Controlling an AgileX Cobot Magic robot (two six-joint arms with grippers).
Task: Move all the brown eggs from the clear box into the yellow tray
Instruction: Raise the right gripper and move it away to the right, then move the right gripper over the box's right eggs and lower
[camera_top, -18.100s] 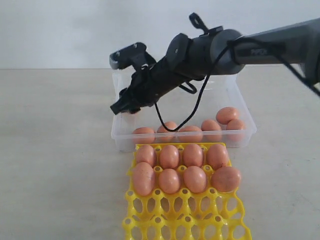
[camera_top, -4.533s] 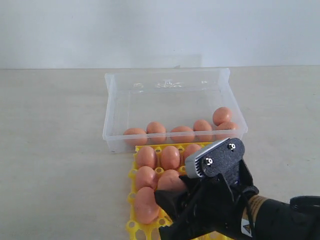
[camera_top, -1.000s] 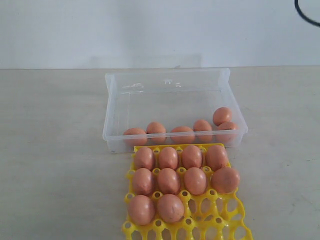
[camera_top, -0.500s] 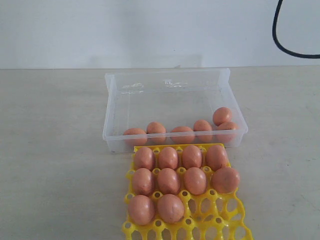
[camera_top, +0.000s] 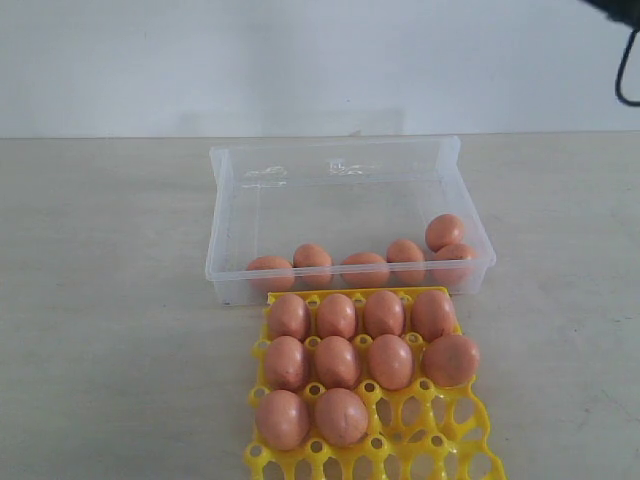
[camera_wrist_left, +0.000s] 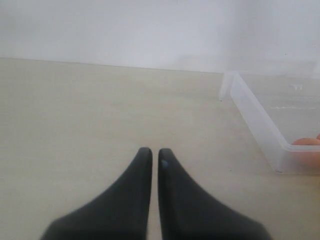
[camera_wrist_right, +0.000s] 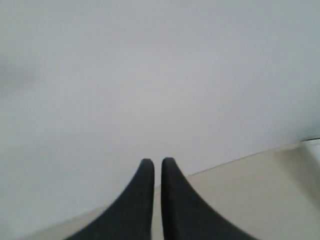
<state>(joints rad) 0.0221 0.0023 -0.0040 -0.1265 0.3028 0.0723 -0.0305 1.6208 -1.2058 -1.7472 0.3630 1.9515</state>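
Brown eggs (camera_top: 365, 268): six lie in the clear box (camera_top: 335, 150), ten sit in the yellow tray (camera_top: 440, 440).
Five line the box wall beside the tray, the sixth just behind the right end. The left claw (camera_wrist_left: 155, 152), tips together, hangs well above the table (camera_wrist_left: 75, 110) off the box's left end and looks nearer. The right claw (camera_wrist_right: 157, 162), also together, faces the wall.

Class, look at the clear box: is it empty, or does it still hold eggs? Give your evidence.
Not empty: six brown eggs lie in the clear box, along the wall nearest the yellow tray.
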